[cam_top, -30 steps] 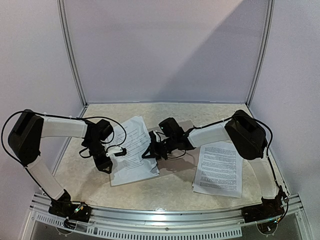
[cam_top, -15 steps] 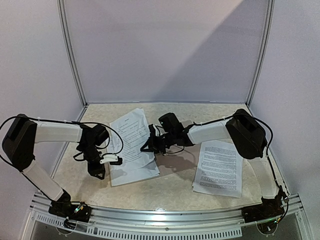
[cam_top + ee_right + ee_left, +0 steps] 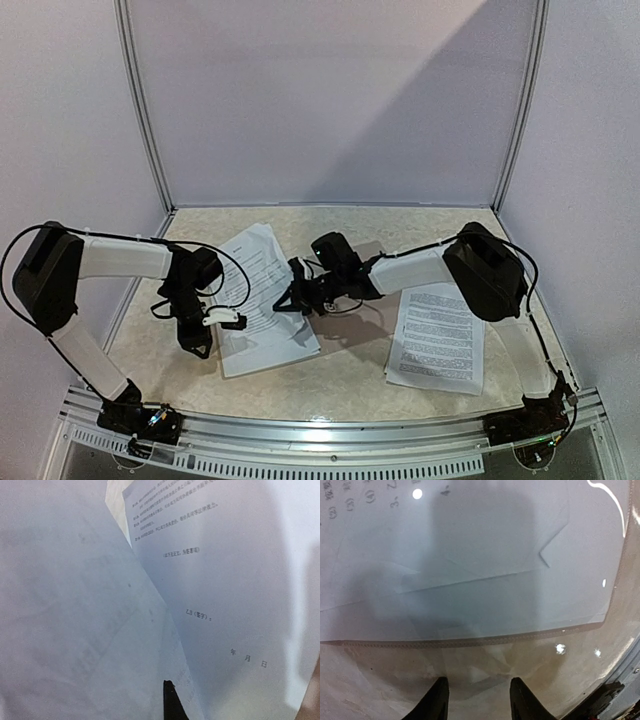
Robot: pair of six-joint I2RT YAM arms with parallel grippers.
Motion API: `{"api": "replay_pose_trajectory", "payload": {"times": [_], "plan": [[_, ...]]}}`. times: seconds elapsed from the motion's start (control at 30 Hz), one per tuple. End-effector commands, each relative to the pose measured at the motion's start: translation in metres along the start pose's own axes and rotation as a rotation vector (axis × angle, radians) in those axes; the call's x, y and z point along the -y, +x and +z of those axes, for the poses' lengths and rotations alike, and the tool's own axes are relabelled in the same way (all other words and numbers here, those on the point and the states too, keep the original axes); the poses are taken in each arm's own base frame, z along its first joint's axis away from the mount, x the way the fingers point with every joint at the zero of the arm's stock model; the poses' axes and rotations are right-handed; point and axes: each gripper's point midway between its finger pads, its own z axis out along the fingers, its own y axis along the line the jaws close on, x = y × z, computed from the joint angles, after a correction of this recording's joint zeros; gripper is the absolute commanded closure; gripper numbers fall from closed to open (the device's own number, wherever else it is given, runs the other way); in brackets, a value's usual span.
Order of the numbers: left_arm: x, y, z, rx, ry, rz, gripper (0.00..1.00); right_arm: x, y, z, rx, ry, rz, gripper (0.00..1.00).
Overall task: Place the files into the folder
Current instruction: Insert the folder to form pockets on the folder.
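Printed white files [image 3: 268, 335] lie at the table's middle left. My right gripper [image 3: 292, 297] is shut on the right edge of the top sheet [image 3: 252, 262] and holds it raised and tilted; in the right wrist view that sheet [image 3: 75, 605] stands left of my single visible fingertip [image 3: 170, 695], with a printed page [image 3: 220, 580] beneath. In the left wrist view, a glossy see-through folder [image 3: 530, 655] with a stitched edge covers white sheets [image 3: 470, 555]. My left gripper [image 3: 477, 685] hangs open over its tan margin, at the pile's left edge [image 3: 200, 335]. A second file stack [image 3: 437, 337] lies to the right.
Grey panel walls with metal posts [image 3: 140, 110] close off the back and both sides. A metal rail [image 3: 330, 435] runs along the near edge between the two arm bases. Black cables [image 3: 235, 265] loop beside the left wrist.
My right gripper has drawn left with the sheet's edge, swinging the sheet further up and over to the left. My left gripper has moved slightly toward the near left of the pile.
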Motion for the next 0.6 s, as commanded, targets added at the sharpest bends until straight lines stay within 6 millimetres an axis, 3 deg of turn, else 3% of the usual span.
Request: {"api": "replay_pose_trajectory", "payload": {"times": [0.0,0.1,0.23,0.4,0.57], "plan": [[-0.002,-0.009,0.011,0.01,0.004,-0.025,0.56,0.007,0.019,-0.007,-0.056,0.059,0.039,0.94],[-0.002,-0.009,0.011,0.01,0.0,-0.059,0.56,0.005,0.02,-0.015,-0.061,0.11,0.019,0.75],[0.012,-0.009,0.012,0.014,0.067,-0.101,0.57,0.008,0.018,-0.033,-0.047,0.211,-0.014,0.68],[0.031,-0.008,0.006,0.026,0.14,-0.126,0.59,0.016,0.022,-0.049,-0.044,0.27,-0.038,0.7],[0.06,-0.007,0.002,0.025,0.171,0.0,0.59,0.025,0.022,-0.048,-0.044,0.267,-0.029,0.87]]}}
